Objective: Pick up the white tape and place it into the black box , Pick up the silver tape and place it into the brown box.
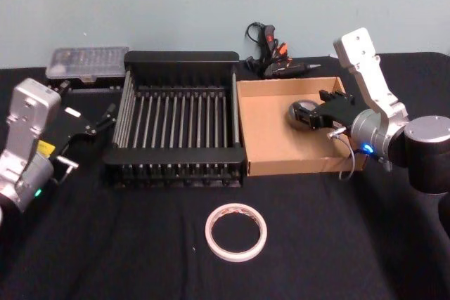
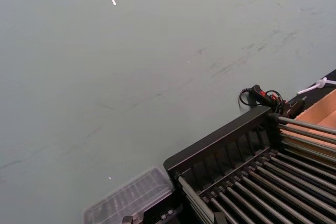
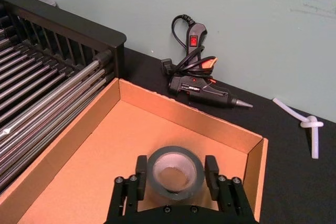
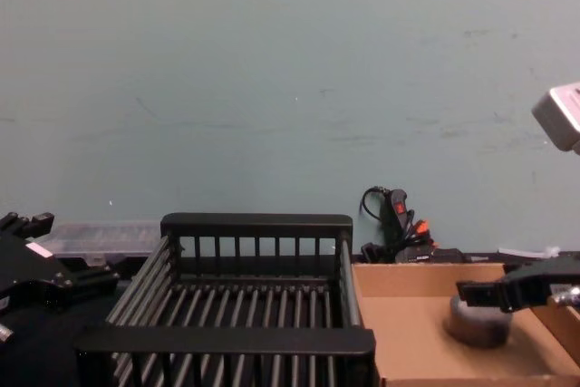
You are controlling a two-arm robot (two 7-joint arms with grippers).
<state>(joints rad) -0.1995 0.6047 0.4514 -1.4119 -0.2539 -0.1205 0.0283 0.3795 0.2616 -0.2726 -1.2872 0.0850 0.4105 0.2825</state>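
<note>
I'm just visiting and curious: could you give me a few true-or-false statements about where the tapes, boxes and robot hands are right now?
1. The silver tape sits between the right gripper fingers, in the brown box. True.
2. The white tape lies inside the black box. False: it lies on the table in front of it.
3. The left gripper holds the white tape. False: it holds nothing, left of the black box.
4. A glue gun lies behind the brown box. True.

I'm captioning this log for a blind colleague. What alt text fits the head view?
The right gripper is letting go of the silver tape in the brown box. The black box stands beside it, and the white tape lies flat on the table in front. The left gripper hangs open left of the black box.
</note>
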